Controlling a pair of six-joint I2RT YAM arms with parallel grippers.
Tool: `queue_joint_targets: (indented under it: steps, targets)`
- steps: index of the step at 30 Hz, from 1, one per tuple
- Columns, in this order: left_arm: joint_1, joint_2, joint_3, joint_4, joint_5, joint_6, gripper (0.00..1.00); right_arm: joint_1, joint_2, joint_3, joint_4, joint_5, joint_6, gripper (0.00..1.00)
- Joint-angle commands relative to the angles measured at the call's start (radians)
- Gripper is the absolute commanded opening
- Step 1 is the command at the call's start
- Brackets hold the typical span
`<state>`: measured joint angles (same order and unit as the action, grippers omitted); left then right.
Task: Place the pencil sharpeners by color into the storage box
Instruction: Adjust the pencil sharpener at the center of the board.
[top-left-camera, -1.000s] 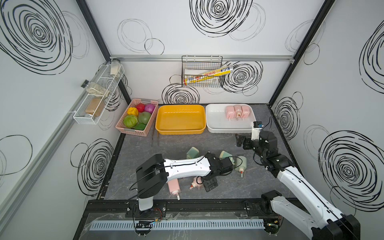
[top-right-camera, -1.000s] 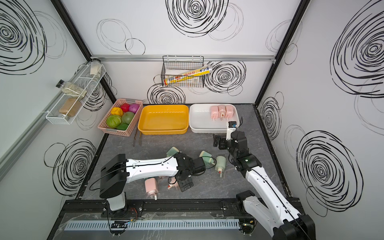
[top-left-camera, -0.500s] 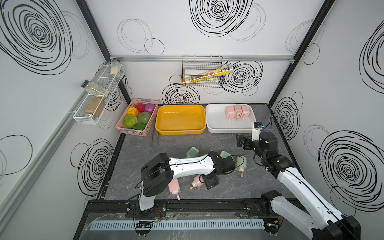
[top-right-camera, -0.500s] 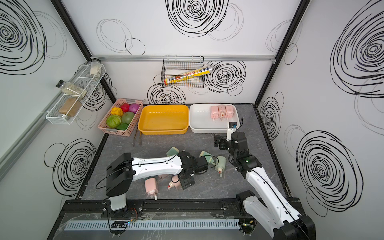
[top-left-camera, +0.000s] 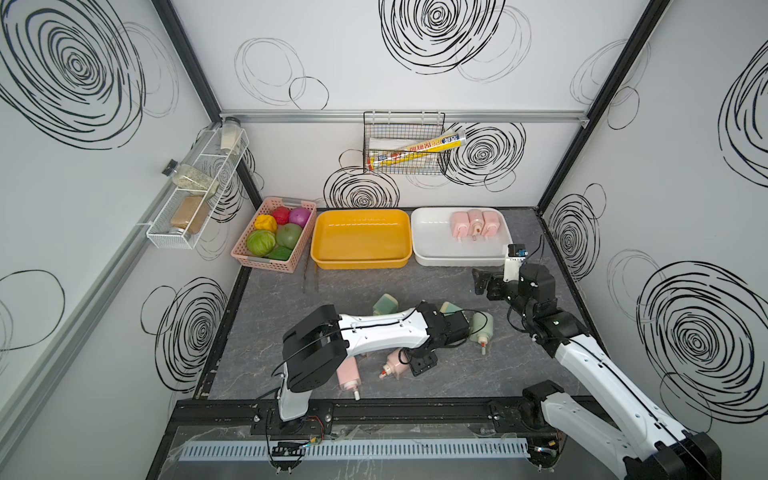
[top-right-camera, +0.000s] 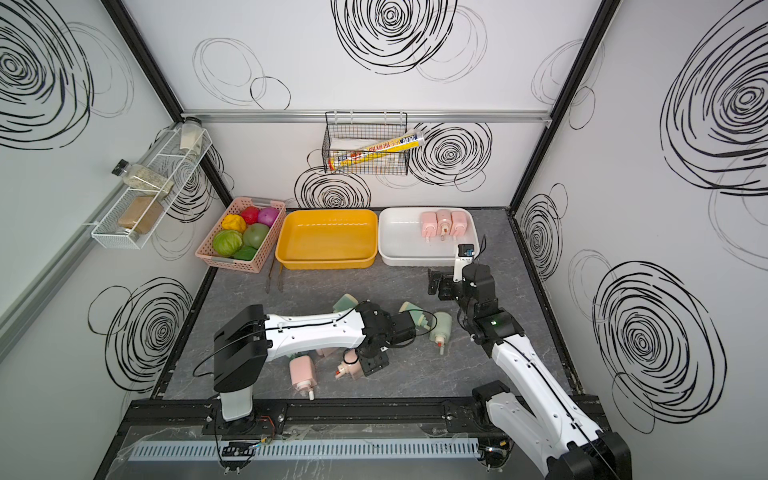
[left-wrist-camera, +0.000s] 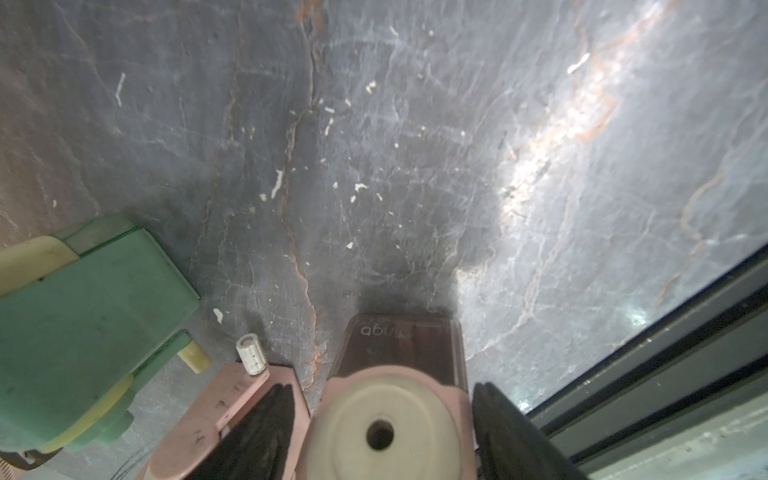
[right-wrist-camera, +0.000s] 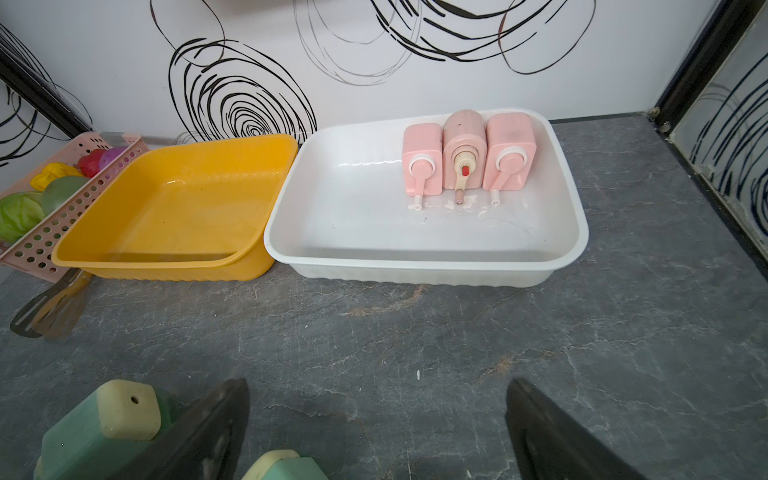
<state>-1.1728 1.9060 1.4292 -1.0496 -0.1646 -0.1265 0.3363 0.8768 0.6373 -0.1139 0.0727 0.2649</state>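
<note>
My left gripper (left-wrist-camera: 384, 390) is low over the front of the table, its black fingers pressed on both sides of a pink pencil sharpener (left-wrist-camera: 386, 432) with a cream end; in a top view this sharpener (top-left-camera: 395, 363) lies on the table. Another pink one (left-wrist-camera: 216, 411) lies against a finger. A further pink one (top-left-camera: 348, 374) lies near the front rail. Three mint green sharpeners (top-left-camera: 384, 304) (top-left-camera: 449, 308) (top-left-camera: 482, 328) lie mid-table. Three pink ones (top-left-camera: 473, 224) sit in the white box (top-left-camera: 428, 259); the yellow box (top-left-camera: 357, 262) holds nothing. My right gripper (right-wrist-camera: 378, 386) hangs open before the white box.
A pink basket (top-left-camera: 266, 262) of toy vegetables stands at the back left, with tongs (top-left-camera: 309, 278) lying in front of it. A wire basket (top-left-camera: 403, 149) hangs on the back wall and a rack (top-left-camera: 195, 195) on the left wall. A black rail (top-left-camera: 374, 411) borders the front.
The left gripper's jaws have closed from wide open onto the pink sharpener, and the arm has shifted slightly. The right arm has not moved.
</note>
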Motion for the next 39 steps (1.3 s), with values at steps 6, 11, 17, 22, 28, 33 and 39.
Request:
queue_joint_targets:
  steps: [6, 11, 17, 22, 28, 33, 39]
  targets:
    - [0.024, -0.018, 0.007, -0.017, 0.024, 0.011, 0.64, -0.002, -0.015, -0.013, -0.001, 0.017, -0.009, 1.00]
    - [0.041, -0.028, 0.005, 0.017, 0.082, 0.007, 0.51, -0.002, -0.015, -0.010, -0.006, 0.013, -0.010, 1.00]
    - [0.066, -0.040, 0.011, 0.036, 0.130, -0.021, 0.28, -0.002, -0.018, -0.013, -0.008, 0.012, -0.009, 1.00]
    - [0.104, -0.074, 0.012, 0.071, 0.113, -0.062, 0.58, -0.002, -0.015, -0.013, -0.007, 0.013, -0.009, 1.00]
    - [0.158, -0.207, -0.010, 0.115, 0.101, -0.129, 0.83, 0.000, -0.021, -0.003, -0.045, -0.021, 0.014, 1.00]
    - [0.180, -0.344, -0.184, 0.143, 0.102, -0.222, 0.99, -0.001, -0.030, -0.002, -0.064, -0.025, 0.016, 1.00]
    - [0.177, -0.417, -0.302, 0.232, 0.187, -0.297, 0.99, 0.000, -0.015, -0.004, -0.053, -0.021, 0.028, 1.00]
